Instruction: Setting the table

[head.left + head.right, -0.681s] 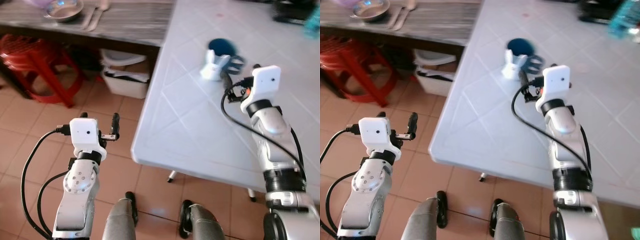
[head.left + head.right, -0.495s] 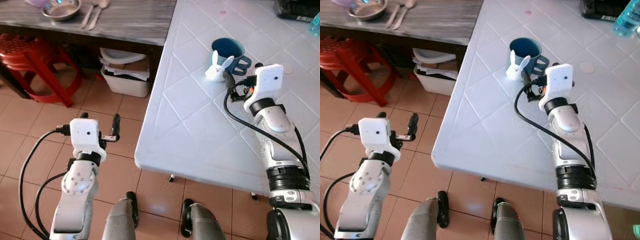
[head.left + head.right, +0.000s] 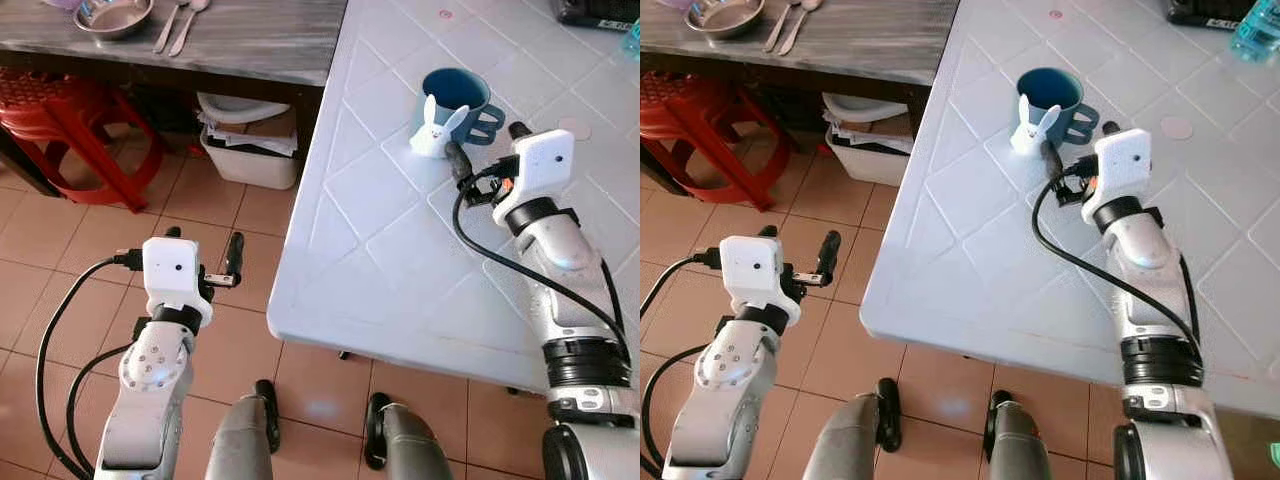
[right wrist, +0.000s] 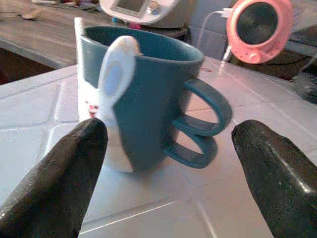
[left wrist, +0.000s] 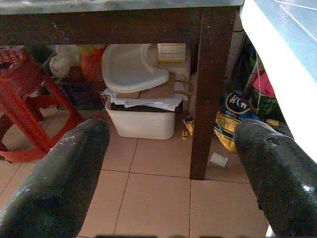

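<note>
Head views: teal mug (image 3: 452, 100) with white rabbit figure stands upright on white tiled table (image 3: 380, 250), near its left edge; right gripper (image 3: 485, 160) poised just short of mug, likely lined up for grasp. Left gripper (image 3: 232, 258) idle over floor.

Left wrist view: fingers (image 5: 64, 183) wide apart; red stool (image 5: 25, 99), white bin (image 5: 143, 116) under wooden bench.

Right wrist view: fingers (image 4: 59, 173) spread wide, framing glossy ceramic mug, double-loop handle toward one finger.

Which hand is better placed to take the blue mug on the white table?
The right hand: it is open, just before the blue mug. The left hand hangs over the floor beside the table.
</note>
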Tool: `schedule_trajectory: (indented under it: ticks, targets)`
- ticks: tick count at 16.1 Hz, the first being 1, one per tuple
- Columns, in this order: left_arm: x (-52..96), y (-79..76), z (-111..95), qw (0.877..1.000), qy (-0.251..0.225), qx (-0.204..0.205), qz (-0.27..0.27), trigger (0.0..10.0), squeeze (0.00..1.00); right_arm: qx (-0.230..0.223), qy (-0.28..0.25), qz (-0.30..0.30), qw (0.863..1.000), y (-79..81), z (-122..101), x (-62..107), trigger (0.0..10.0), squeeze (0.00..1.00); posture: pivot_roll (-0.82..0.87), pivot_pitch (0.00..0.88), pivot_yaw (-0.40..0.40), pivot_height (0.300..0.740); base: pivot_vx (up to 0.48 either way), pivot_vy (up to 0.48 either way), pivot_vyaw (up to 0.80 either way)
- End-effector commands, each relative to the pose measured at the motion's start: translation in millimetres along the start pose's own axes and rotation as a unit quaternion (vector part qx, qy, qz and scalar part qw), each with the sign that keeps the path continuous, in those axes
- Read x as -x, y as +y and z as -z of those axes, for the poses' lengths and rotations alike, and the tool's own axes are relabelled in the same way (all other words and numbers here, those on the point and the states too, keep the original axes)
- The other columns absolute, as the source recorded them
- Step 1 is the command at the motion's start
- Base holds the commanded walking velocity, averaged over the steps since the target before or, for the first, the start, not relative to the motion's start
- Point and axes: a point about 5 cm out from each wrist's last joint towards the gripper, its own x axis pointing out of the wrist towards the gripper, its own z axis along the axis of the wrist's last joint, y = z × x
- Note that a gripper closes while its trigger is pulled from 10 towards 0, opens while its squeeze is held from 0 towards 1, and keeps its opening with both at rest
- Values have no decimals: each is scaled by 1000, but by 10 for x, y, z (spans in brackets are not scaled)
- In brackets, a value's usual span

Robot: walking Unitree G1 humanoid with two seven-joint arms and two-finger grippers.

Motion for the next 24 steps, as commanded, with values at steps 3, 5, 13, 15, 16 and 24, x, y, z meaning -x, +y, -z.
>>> schedule_trajectory:
  ticks: [3,5,13,15,16,24]
  targets:
    - [13,16,4,1000,6,-2,3,10000,0,-1,-8,-45,999,-24,-59,12,10000,0,50,312,63,740,0,0,0]
    - [5,9,3,1000,6,-2,4,10000,0,-18,-4,-76,997,1,-46,-13,10000,0,51,314,64,740,0,0,0]
    - [7,-2,22,1000,8,1,0,10000,0,-47,-27,-172,984,386,-141,-34,10000,0,46,312,51,740,0,0,0]
    - [9,-14,26,1000,8,4,2,10000,0,-50,-28,-149,987,412,-130,41,10000,0,44,312,50,740,0,0,0]
    - [5,-18,27,1000,8,5,3,10000,0,-47,-32,-116,992,391,-131,56,10000,0,37,308,50,740,0,0,0]
    - [-20,-46,20,1000,6,9,11,10000,0,-13,-37,-49,998,331,-129,5,10000,0,39,304,55,740,0,0,0]
